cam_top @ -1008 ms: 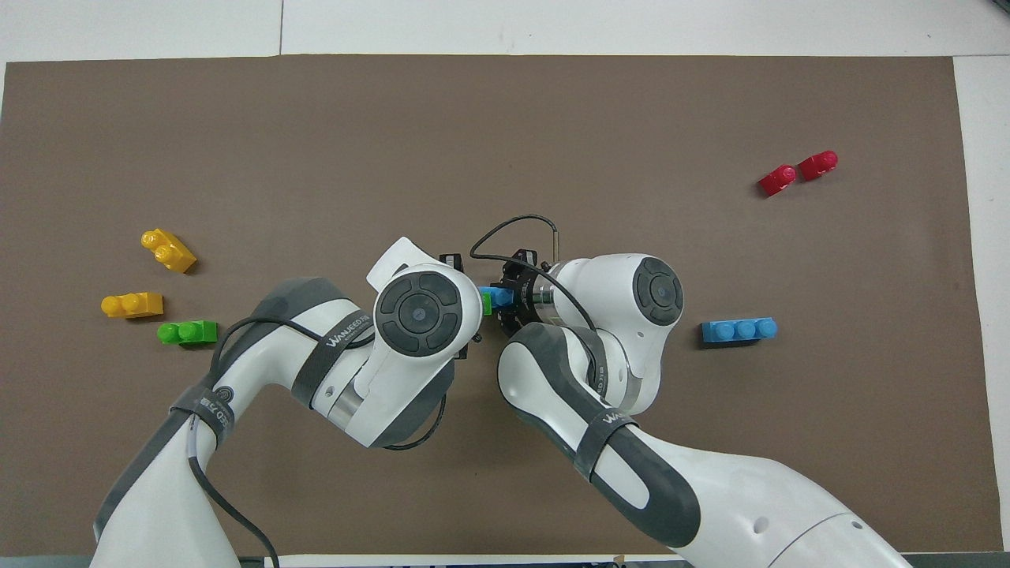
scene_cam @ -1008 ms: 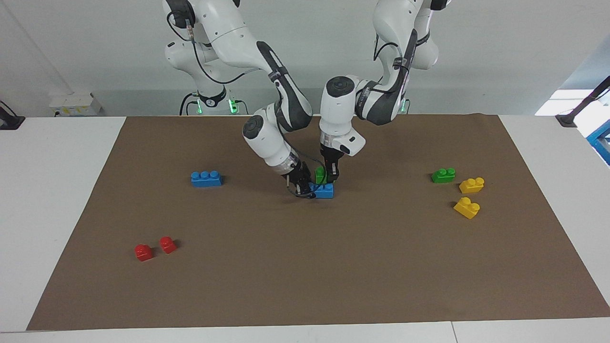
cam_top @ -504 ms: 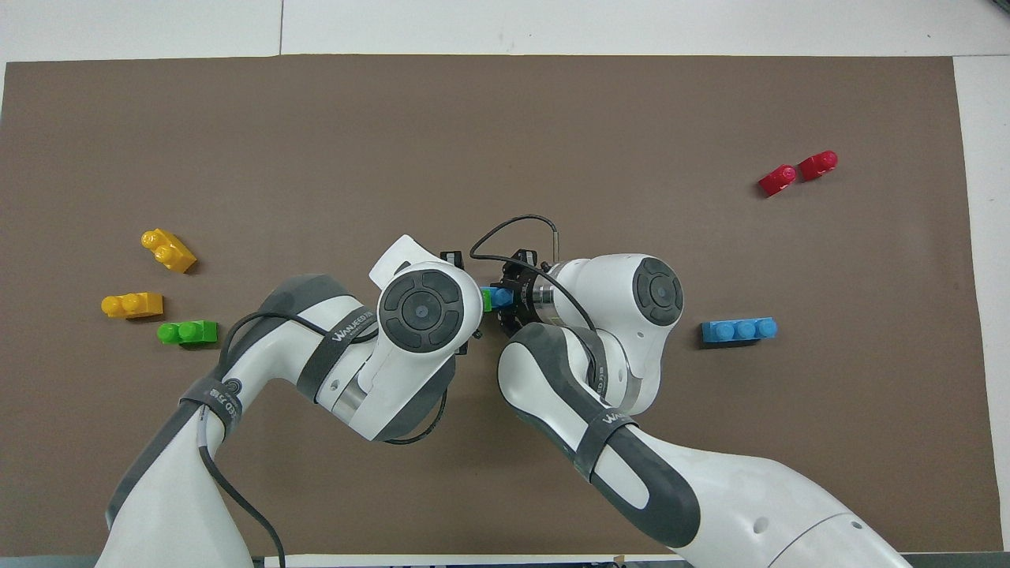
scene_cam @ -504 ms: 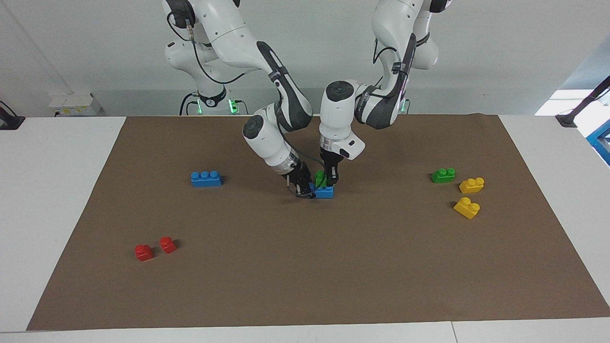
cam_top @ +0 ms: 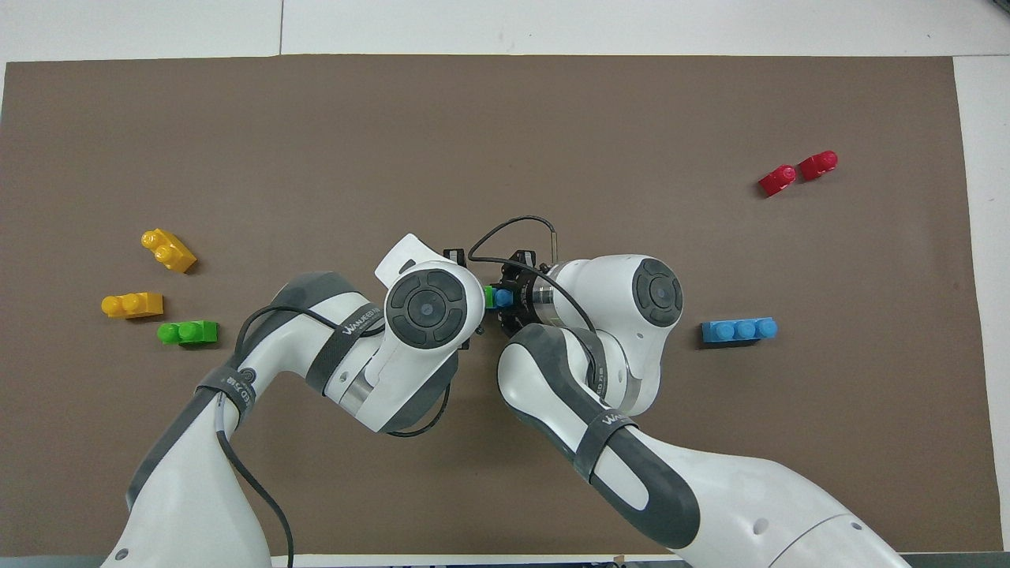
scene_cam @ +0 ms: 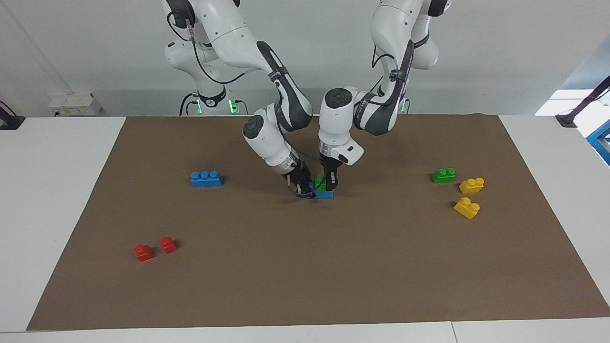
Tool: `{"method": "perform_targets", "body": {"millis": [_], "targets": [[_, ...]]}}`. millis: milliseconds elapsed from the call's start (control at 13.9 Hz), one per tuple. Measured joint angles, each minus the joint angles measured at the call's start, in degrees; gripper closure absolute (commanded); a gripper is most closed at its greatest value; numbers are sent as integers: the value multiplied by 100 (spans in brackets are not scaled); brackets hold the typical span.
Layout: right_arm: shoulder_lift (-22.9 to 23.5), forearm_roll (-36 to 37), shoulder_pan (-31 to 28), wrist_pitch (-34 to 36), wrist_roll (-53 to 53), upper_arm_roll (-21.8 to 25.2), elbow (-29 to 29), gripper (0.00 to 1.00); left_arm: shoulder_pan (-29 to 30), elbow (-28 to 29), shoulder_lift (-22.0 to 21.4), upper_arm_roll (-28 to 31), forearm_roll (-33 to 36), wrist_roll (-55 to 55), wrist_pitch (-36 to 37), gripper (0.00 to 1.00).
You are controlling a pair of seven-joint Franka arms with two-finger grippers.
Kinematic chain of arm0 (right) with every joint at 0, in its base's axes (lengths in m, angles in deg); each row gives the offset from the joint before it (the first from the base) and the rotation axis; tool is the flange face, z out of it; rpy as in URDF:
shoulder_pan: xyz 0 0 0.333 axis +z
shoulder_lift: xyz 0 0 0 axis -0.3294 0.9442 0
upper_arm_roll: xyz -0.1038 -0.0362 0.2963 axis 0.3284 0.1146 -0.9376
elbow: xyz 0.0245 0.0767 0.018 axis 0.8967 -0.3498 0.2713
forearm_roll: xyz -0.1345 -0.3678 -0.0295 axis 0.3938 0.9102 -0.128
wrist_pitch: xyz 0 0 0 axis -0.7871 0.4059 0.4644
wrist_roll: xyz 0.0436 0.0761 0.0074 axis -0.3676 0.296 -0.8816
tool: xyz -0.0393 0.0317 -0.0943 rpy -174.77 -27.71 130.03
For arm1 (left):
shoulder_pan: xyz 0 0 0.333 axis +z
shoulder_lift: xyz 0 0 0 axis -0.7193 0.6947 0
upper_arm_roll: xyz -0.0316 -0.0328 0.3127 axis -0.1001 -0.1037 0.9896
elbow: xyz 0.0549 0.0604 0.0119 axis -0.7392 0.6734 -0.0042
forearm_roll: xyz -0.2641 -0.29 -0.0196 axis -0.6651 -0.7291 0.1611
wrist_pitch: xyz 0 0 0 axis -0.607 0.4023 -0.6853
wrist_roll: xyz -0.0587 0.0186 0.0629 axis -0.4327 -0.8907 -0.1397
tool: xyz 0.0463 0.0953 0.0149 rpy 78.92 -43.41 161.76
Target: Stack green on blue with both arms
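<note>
Facing view: the left gripper [scene_cam: 330, 184] points straight down at the middle of the brown mat [scene_cam: 305, 286], its fingers closed on the green brick [scene_cam: 320, 183], which sits on top of the blue brick [scene_cam: 325, 193]. The right gripper [scene_cam: 301, 185] comes in at a slant from the right arm's end and clamps the end of that same blue brick, which lies flat on the mat. The green brick's underside meets the blue brick's studs; whether it is pressed fully home cannot be told.

From overhead, only a sliver of the green brick [cam_top: 489, 297] and of the blue brick [cam_top: 501, 297] shows between the two wrists, the left gripper [cam_top: 473, 300] hidden under its own wrist and the right gripper [cam_top: 509, 300] beside it.

Outward from the centre, a second blue brick [scene_cam: 206, 178] lies toward the right arm's end of the mat, and two red bricks [scene_cam: 153, 248] sit near the mat's corner at that end, by the edge away from the robots. Toward the left arm's end lie a second green brick [scene_cam: 443, 175] and two yellow bricks [scene_cam: 469, 195] just beside it.
</note>
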Motion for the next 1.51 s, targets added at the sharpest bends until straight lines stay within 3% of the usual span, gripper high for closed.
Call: {"method": "perform_targets", "body": {"millis": [72, 144, 216, 288, 360, 432, 576, 648, 1224, 1512], "targets": [[-1, 0, 1, -3, -10, 0, -1, 100, 0, 1, 0, -1, 3, 13, 2, 100], [-1, 0, 1, -4, -13, 0, -2, 100, 0, 1, 0, -1, 4, 16, 3, 91], [-1, 0, 1, -5, -13, 0, -2, 100, 0, 1, 0, -2, 12, 16, 3, 14], [-1, 0, 1, -6, -13, 0, -2, 100, 0, 1, -1, -4, 25, 16, 3, 0], [-3, 0, 2, -6, -16, -1, -5, 85, 0, 3, 9, -5, 63, 16, 4, 0], [-4, 0, 2, -6, -18, -1, -6, 47, 0, 4, 22, 2, 90, 5, 4, 0], [4, -1, 1, -6, -19, 2, -32, 6, 13, -25, 7, 29, 103, -42, 78, 0], [19, -1, 1, -16, -23, 5, -86, 1, 25, -45, -38, 46, 105, -96, 162, 0], [30, -2, -42, -91, -86, 19, -172, 1, 512, -155, -1027, 71, 108, -1410, 1479, 0], [-19, -2, -485, 265, -424, 53, -170, 0, 961, -275, -1297, 90, 74, -2373, 1720, 0]]}}
